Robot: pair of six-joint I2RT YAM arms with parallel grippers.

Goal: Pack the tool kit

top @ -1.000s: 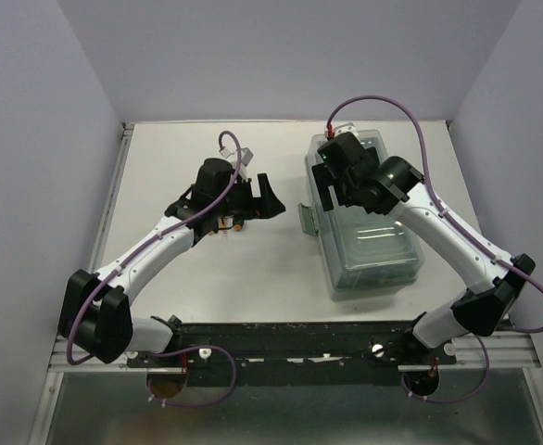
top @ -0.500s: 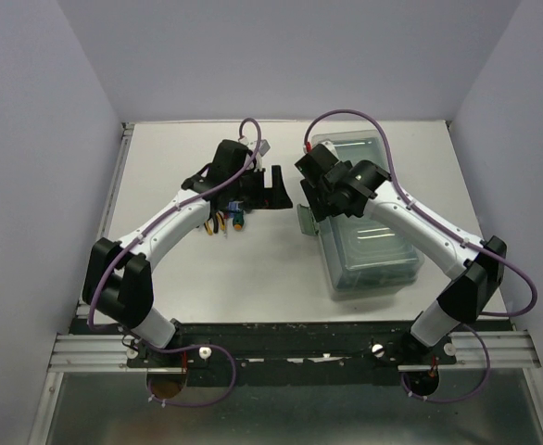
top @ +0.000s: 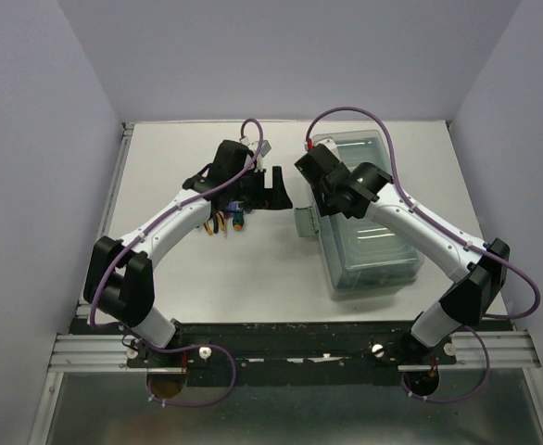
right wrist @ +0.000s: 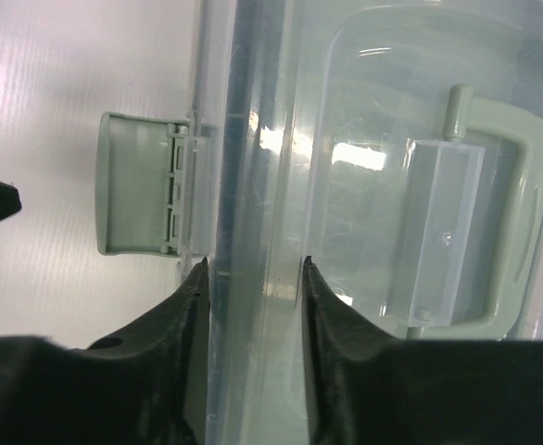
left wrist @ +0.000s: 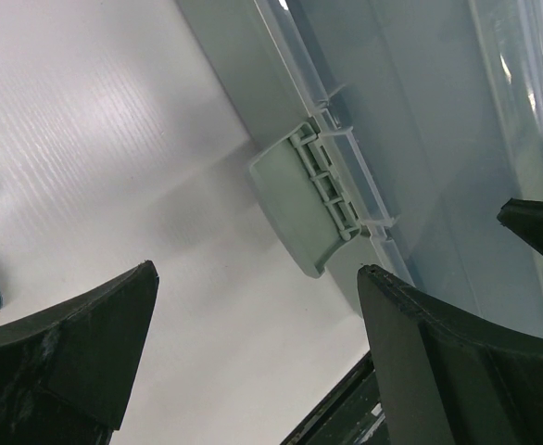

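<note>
Our left arm reaches far forward, its claw (top: 275, 190) spread wide just left of the toolbox (top: 373, 243) and facing the ribbed grey-green latch (left wrist: 301, 209). Our right arm bends across the closed toolbox on the white counter (top: 253, 273). Its claw (right wrist: 251, 271) straddles the translucent lid's left rim; whether it pinches we cannot tell. Small hand tools (top: 229, 223) lie farther left.
</note>
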